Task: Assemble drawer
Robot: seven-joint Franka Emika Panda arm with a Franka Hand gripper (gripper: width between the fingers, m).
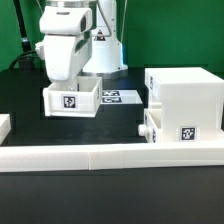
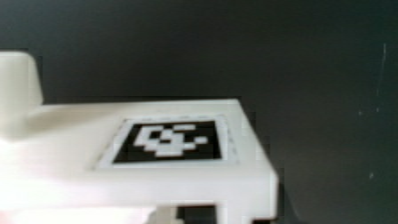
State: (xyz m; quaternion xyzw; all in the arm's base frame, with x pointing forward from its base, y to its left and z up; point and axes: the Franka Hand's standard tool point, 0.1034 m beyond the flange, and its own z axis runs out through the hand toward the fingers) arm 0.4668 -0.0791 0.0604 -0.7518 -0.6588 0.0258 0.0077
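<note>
The drawer's large white housing (image 1: 186,98) stands at the exterior view's right, with a tag low on its front. A small knobbed tray (image 1: 151,126) sits against its lower left side. A second small white tray (image 1: 70,99), tag on its front, is left of centre. My gripper (image 1: 66,87) reaches down into this tray from above, and its fingertips are hidden behind the tray's wall. It looks shut on the back wall. In the wrist view a white part is very close up at the lower left, with its tag (image 2: 169,140) showing.
A long low white border rail (image 1: 110,155) runs across the front. The marker board (image 1: 118,97) lies flat just behind and right of the held tray. Another white part (image 1: 5,125) pokes in at the left edge. Dark table surface lies between the parts.
</note>
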